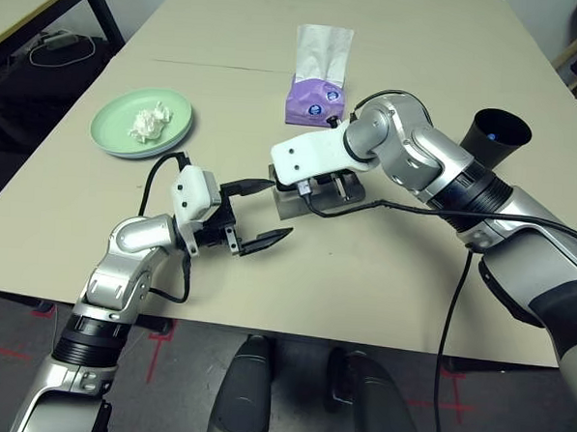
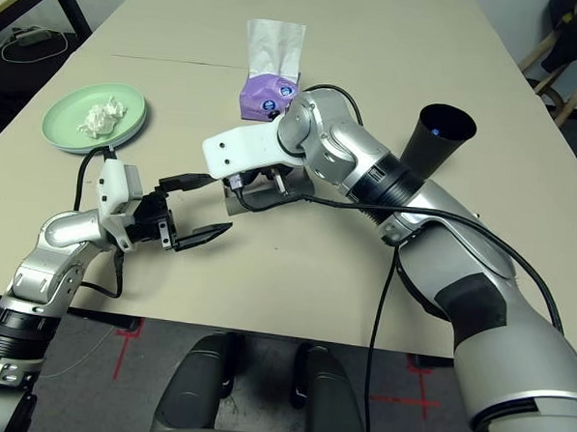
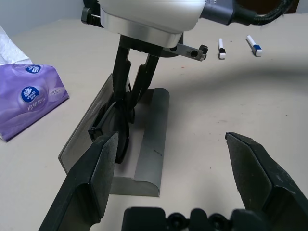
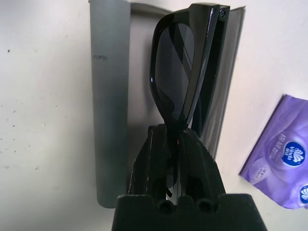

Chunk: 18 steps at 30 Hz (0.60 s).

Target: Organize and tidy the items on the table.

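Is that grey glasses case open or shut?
Open. The grey case lies unfolded on the table, its inside bare, while the right gripper holds the folded sunglasses over it.

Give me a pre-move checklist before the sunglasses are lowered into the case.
1. Right gripper shut on the black sunglasses: ok.
2. Sunglasses folded: ok.
3. Grey glasses case lying open on the table: ok.
4. Sunglasses lined up over the open case: ok.
5. Left gripper open, beside the case, not touching it: ok.
6. Purple tissue box clear of the case: ok.
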Tool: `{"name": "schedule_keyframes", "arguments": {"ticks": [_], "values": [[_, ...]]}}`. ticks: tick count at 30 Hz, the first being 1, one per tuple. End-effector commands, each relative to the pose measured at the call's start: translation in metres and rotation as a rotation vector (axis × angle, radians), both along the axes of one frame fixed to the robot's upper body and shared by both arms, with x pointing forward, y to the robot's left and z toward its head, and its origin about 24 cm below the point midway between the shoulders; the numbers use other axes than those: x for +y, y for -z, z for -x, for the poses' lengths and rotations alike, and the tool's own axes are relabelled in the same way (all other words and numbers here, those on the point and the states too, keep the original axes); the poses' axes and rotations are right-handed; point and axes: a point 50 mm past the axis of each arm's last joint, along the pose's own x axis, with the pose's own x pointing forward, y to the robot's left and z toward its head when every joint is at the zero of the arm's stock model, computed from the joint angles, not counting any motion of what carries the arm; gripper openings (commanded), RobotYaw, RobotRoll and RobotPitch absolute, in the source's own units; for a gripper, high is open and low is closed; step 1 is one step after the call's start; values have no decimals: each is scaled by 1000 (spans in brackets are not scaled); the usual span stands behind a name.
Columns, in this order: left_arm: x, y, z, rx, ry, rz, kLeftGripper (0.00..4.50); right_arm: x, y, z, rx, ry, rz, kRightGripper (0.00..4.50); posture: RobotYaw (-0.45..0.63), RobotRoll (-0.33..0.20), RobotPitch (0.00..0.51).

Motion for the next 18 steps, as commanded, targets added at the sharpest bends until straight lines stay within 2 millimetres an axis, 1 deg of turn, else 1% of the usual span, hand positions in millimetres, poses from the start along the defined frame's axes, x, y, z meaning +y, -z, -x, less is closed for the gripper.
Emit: {"name": "schedule_keyframes", "arguments": {"ticks": [1,8,18], "values": [[1,0,4,3,-2,3,4500,-4,8,0,33,8,11,201,305,0,182],[0,-1,4,-12,-2,2,4500,-8,13,0,60,23,24,200,308,0,183],[-2,-1,3,-14,-1,7,4500,-3,18,-3,90,41,25,200,312,0,181]]}}
